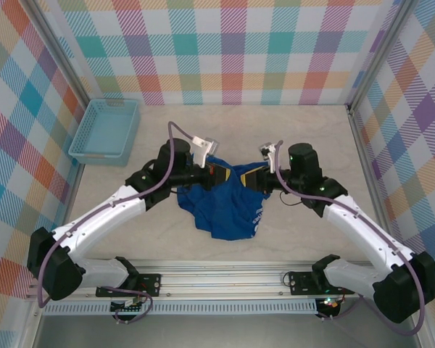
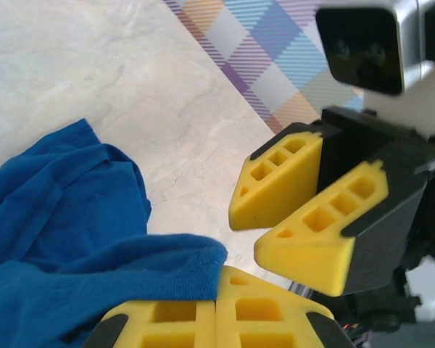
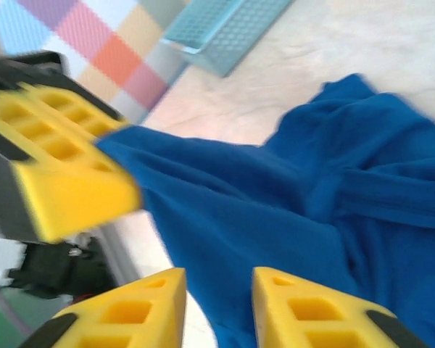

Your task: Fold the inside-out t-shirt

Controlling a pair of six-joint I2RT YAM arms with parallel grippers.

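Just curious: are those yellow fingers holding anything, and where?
The left fingers pinch the blue t-shirt by a bunched edge; the right fingers are opening, with the shirt still between them.

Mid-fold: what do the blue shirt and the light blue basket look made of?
The royal-blue t-shirt looks like soft matte knit cloth: limp folds, stitched hems. The light blue mesh basket looks like rigid moulded plastic, faintly glossy, with perforated walls.
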